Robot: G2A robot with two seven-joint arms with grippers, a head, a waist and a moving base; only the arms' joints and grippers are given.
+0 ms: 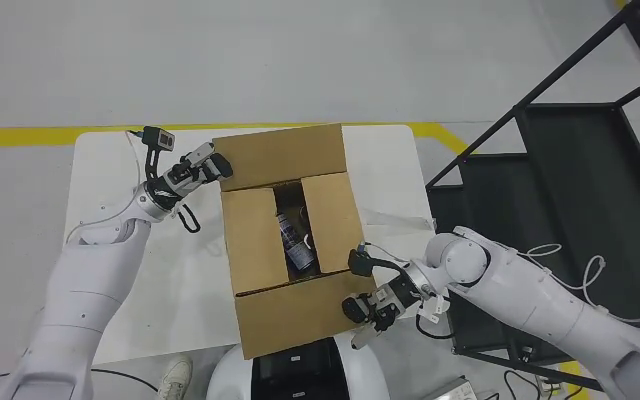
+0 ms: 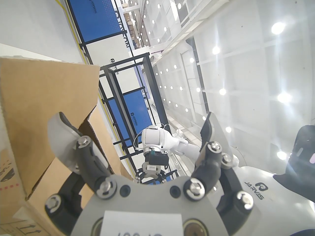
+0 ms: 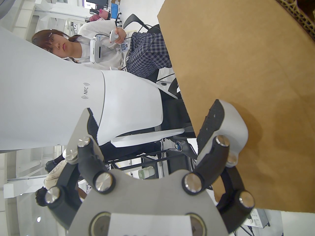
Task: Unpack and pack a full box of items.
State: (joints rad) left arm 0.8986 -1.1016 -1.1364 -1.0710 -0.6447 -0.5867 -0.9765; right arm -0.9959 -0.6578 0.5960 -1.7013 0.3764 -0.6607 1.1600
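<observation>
A brown cardboard box [image 1: 250, 240] stands mid-table with its four flaps partly spread. Through the gap between them I see items inside, among them a blue-labelled bottle [image 1: 297, 247]. My left gripper [image 1: 213, 163] is at the box's far left corner, open, with one finger [image 2: 64, 136] beside the far flap [image 2: 44, 104] and nothing held. My right gripper [image 1: 364, 311] is at the right end of the near flap [image 1: 300, 315], also open. Its one finger [image 3: 222, 121] lies against that flap [image 3: 233, 62]. The right arm's wrist [image 2: 153, 159] shows farther off in the left wrist view.
The white table [image 1: 110, 190] has bare room left of the box and a narrower strip [image 1: 390, 170] to its right. A black metal shelf rack stands just past the table's right edge. A yellow line [image 1: 50, 134] runs on the floor behind.
</observation>
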